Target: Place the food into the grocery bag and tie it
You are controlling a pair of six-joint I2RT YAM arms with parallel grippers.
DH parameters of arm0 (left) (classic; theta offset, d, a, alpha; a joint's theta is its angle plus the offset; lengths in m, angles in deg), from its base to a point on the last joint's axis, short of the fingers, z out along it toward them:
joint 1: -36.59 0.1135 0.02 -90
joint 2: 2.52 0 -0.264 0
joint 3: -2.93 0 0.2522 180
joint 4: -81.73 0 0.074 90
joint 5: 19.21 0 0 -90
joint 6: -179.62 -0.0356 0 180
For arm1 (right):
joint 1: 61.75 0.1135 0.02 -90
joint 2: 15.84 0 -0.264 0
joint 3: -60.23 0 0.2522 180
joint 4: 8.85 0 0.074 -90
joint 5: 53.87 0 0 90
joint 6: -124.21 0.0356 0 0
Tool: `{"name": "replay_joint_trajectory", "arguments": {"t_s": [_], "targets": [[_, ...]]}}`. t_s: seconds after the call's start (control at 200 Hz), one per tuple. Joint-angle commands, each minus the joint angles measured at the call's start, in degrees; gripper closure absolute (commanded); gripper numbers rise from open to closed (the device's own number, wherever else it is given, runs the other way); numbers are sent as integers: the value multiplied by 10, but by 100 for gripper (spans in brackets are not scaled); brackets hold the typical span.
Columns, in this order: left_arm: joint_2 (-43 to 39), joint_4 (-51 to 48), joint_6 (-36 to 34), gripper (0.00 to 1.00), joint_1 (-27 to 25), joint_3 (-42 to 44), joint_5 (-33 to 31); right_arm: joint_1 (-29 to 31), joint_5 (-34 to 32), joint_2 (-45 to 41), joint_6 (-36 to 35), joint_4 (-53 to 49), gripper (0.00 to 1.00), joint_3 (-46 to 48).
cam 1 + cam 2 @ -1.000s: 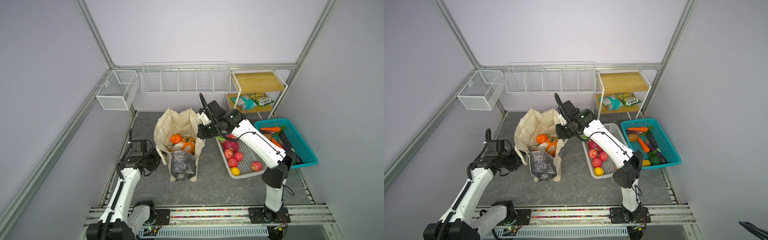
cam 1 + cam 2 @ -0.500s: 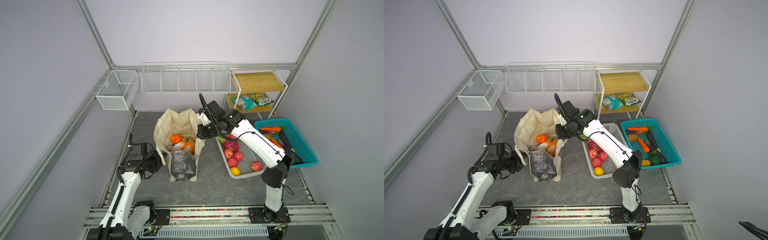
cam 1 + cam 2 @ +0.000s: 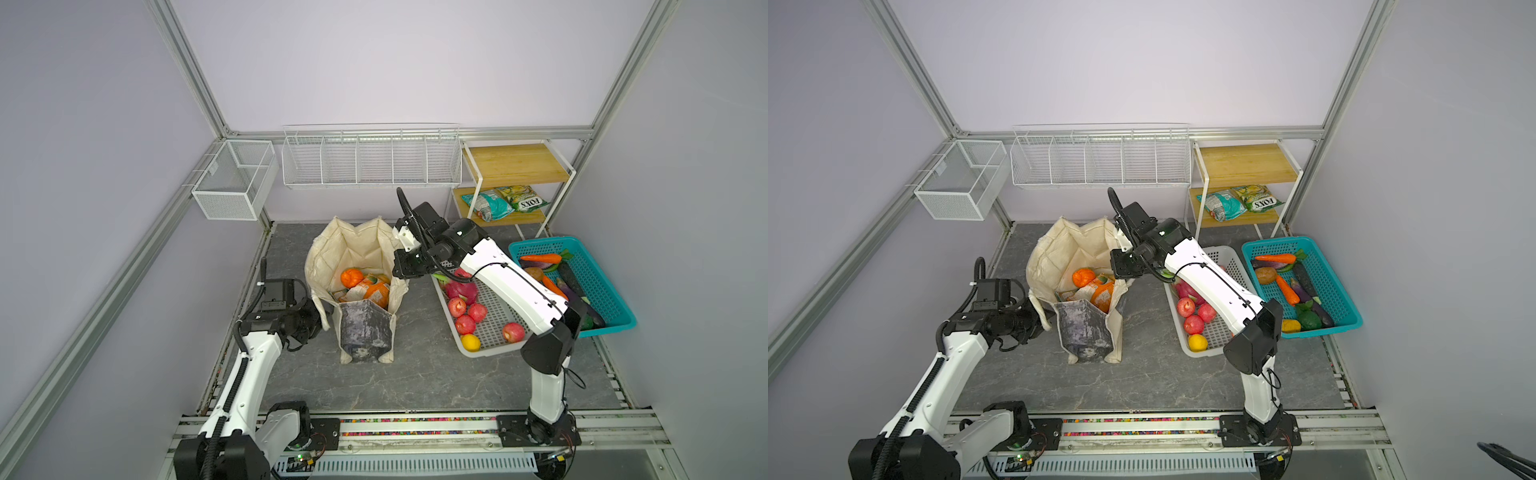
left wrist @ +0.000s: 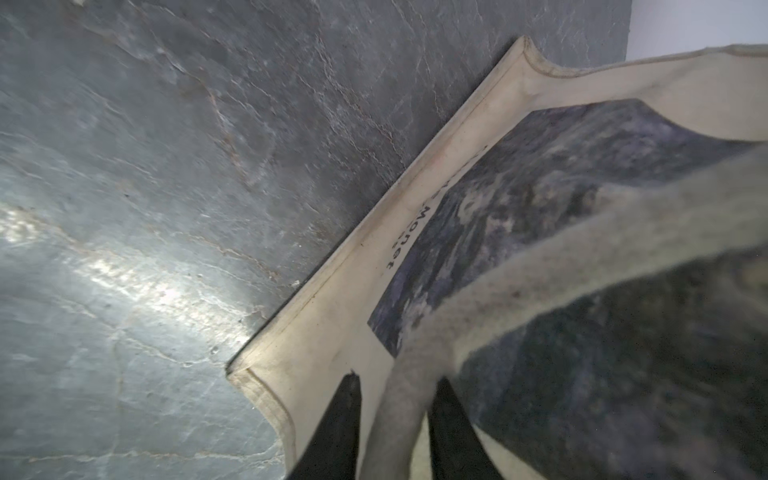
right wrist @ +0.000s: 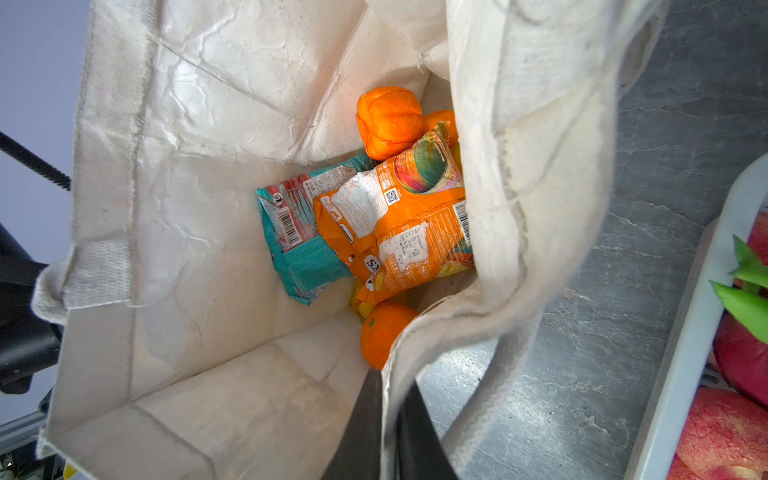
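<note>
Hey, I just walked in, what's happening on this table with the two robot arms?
A robot is filling a cream cloth bag that stands open on the table. The right claw is pinched shut on the bag's rim. The left claw straddles a strap; whether it grips yet isn't clear. Oranges and snack packets are inside; apples sit in the tray beside it.

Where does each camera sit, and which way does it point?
Both top views: high at the front, looking down on the left arm, right arm and bag.
Left wrist: on the left arm, low beside the bag's dark side; left gripper straddles a strap.
Right wrist: on the right arm, looking into the bag at oranges and packets; right gripper pinches its rim.
Shared: every view shows the bag.
</note>
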Motion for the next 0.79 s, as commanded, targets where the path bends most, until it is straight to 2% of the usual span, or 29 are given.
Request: {"name": "replay_joint_trajectory", "arguments": {"t_s": [0.0,0.295,0.4,0.62,0.79], "targets": [[-12,-52,-12,78,3,-42,-59,-3,7,5,-7,0,87,6],[-54,-148,-15,90,3,-160,-204,-5,10,5,-10,3,87,7],[-59,-177,-19,92,3,-212,-234,-6,14,7,-9,7,87,8],[-30,-196,-50,93,3,-312,-250,-7,22,8,-8,18,88,3],[-5,-175,-69,93,3,-347,-236,-10,26,11,-6,19,87,-16]]}}
